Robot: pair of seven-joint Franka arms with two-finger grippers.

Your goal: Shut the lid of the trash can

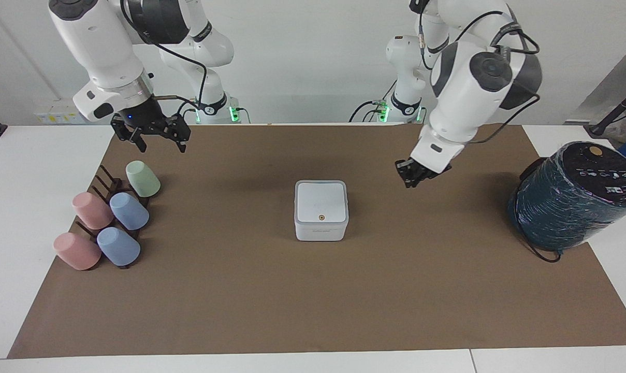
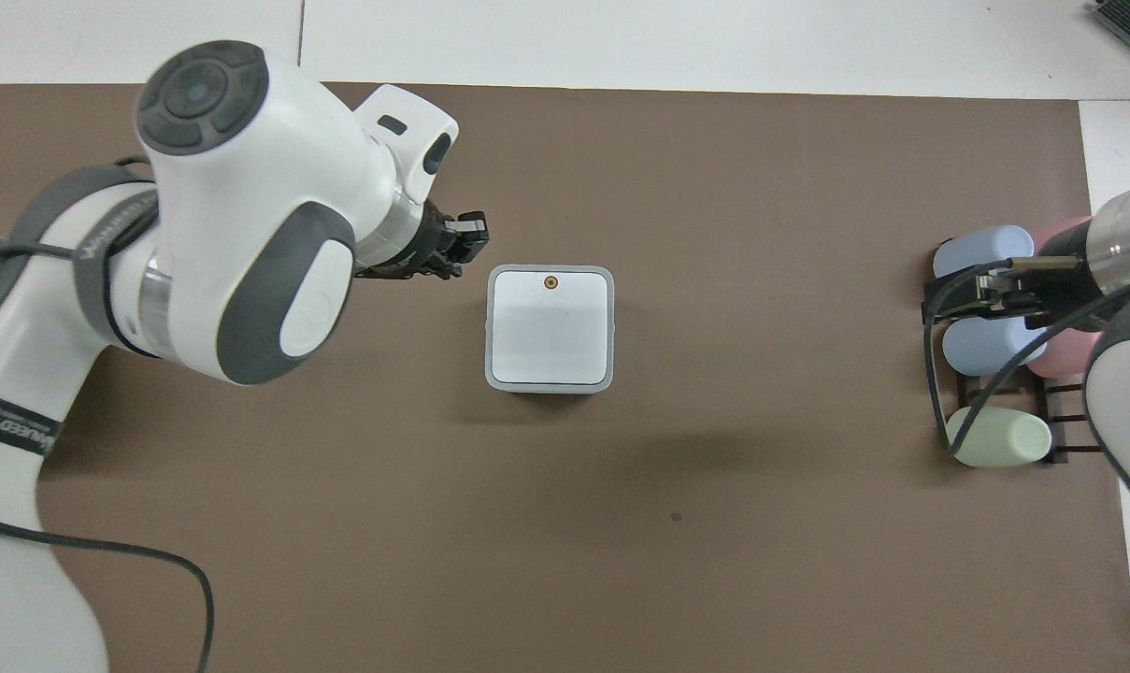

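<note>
In the middle of the brown mat on the desk [image 1: 12, 171] sits the trash can [image 1: 320, 230], and I read its lid [image 1: 321, 202] as lying flat and square on top, orange dot up. So I judge the closing step done; what is left is to park my arm. My left pincer [image 1: 410, 178] hangs in the air over bare mat, toward the left arm's end of the desk and well apart from the can; its fingers look drawn close together and hold nothing. My right pincer [image 1: 152, 135] waits over the mat just above the cup rack [image 1: 108, 189], fingers spread wide, empty.

If I wanted to be sure of the latch, the next move would be a light press straight down on the lid, and nothing stands in that path. The pastel cups [image 1: 117, 220] lie at the right arm's end, the dark teal wrapped cylinder [image 1: 571, 199] at the left arm's end, near my left elbow's sweep, so I would lift that arm away carefully.
</note>
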